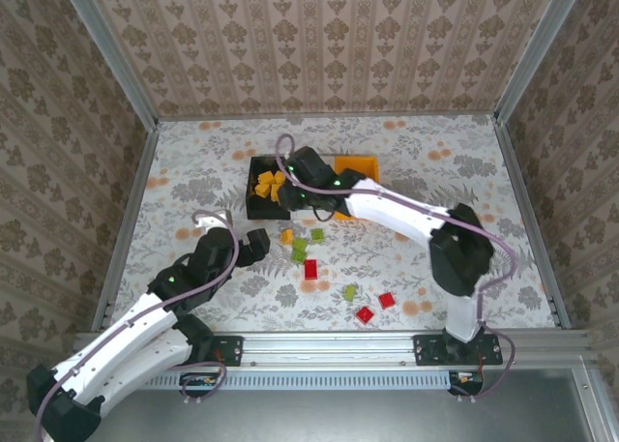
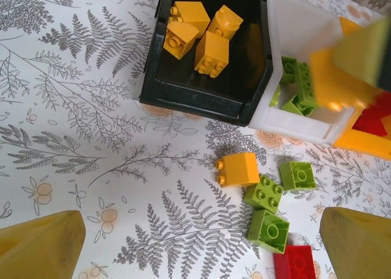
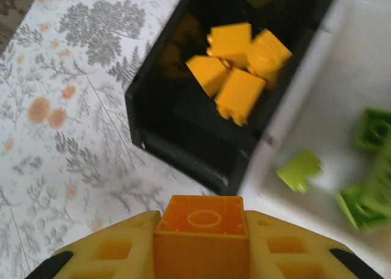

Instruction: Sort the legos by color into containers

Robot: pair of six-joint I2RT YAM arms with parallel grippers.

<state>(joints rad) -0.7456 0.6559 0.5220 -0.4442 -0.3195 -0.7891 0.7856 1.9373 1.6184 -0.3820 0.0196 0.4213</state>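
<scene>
While the right gripper [image 3: 200, 251] hangs with the near rim of the black rectangular plastic bin [image 3: 159, 126] just ahead of its fingertips, bare floral tablecloth [image 3: 67, 138] lies open to its left, and the white plastic bin [image 3: 342, 77] touches the black one ahead to its right. Its fingers are pinched on an orange-yellow plastic brick [image 3: 201, 230], hollow face toward the camera. Four more orange-yellow bricks [image 3: 235, 59] lie in the black bin beyond the fingertips, and light green bricks [image 3: 366, 169] sit in the white one. The left gripper [image 2: 198, 224] is spread wide with nothing between its fingers. Ahead of it loose bricks rest on the cloth short of the bins' near walls: one orange-yellow [image 2: 238, 169], three green [image 2: 264, 193] and one red [image 2: 296, 264]. The orange plastic bin [image 2: 366, 146] stands far to its right, against the white one
</scene>
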